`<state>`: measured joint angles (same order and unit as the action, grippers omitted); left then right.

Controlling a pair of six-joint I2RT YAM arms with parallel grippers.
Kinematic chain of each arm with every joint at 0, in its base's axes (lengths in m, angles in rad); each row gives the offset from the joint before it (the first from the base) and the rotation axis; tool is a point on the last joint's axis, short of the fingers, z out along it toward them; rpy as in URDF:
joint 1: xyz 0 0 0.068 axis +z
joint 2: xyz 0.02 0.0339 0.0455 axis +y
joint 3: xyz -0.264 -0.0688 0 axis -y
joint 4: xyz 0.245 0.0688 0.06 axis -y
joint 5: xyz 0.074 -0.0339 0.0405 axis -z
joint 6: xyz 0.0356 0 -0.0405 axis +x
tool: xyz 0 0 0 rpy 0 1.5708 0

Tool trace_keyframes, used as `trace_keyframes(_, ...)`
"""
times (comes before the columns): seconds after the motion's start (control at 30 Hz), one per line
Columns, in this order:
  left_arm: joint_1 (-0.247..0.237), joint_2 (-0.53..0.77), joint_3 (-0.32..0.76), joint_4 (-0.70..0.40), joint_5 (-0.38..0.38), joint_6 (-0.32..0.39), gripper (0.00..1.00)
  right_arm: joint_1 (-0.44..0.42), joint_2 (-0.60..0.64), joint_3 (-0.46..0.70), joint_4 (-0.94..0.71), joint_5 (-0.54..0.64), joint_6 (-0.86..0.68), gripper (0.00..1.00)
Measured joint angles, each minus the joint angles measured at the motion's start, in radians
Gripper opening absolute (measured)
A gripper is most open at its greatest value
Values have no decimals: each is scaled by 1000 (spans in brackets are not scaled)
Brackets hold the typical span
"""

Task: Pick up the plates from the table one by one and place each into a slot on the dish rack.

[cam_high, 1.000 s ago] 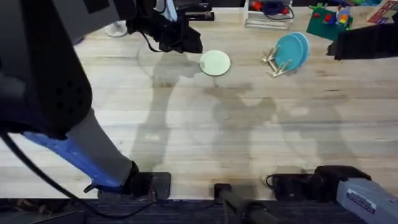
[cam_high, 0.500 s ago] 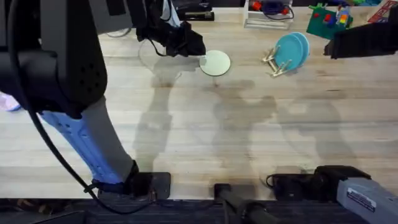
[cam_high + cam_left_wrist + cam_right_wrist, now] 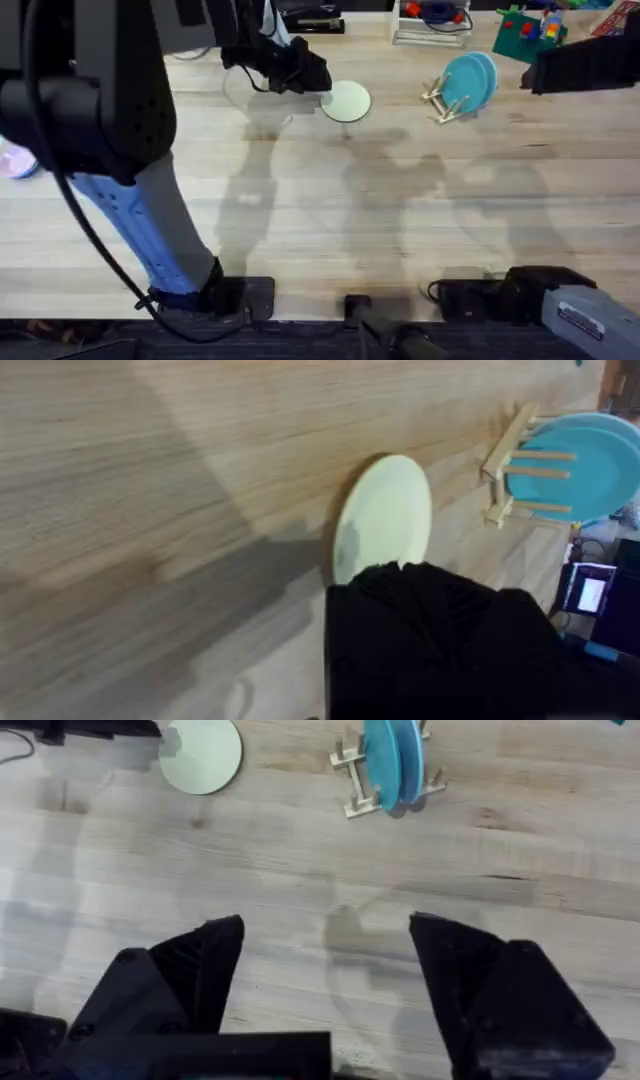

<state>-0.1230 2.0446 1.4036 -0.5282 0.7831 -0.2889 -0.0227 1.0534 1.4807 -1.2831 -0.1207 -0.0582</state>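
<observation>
A pale cream-yellow plate (image 3: 347, 101) (image 3: 385, 520) (image 3: 201, 755) lies flat on the wooden table (image 3: 400, 220), far side, just right of centre. My left gripper (image 3: 305, 72) (image 3: 440, 640) is at the plate's left edge and its black mass covers part of that rim in the left wrist view. To the right stands the small wooden dish rack (image 3: 440, 100) (image 3: 503, 465) (image 3: 355, 782), with two blue plates (image 3: 470, 82) (image 3: 580, 465) (image 3: 395, 760) upright in its slots. My right gripper (image 3: 325, 990) hovers open and holds nothing, above bare table nearer than the rack.
A white wire tray (image 3: 430, 28) and colourful toys (image 3: 530, 30) sit along the back edge behind the rack. The right arm (image 3: 585, 65) hangs dark at the far right. A pink object (image 3: 15, 160) shows at the left edge.
The left arm has swung in and its gripper has edged slightly right and down against the cream plate's left rim. The plate, rack and right arm have not moved.
</observation>
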Motion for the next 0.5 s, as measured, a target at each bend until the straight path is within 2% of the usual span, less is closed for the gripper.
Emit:
trace_keyframes(0.2, 0, 48, 0, 36, -1, -12, 38, 0, 0, 0, 0, 0, 0, 995)
trace_keyframes(0.5, 16, 48, 0, 48, -2, -36, 39, 0, 0, 0, 0, 0, 10, 993)
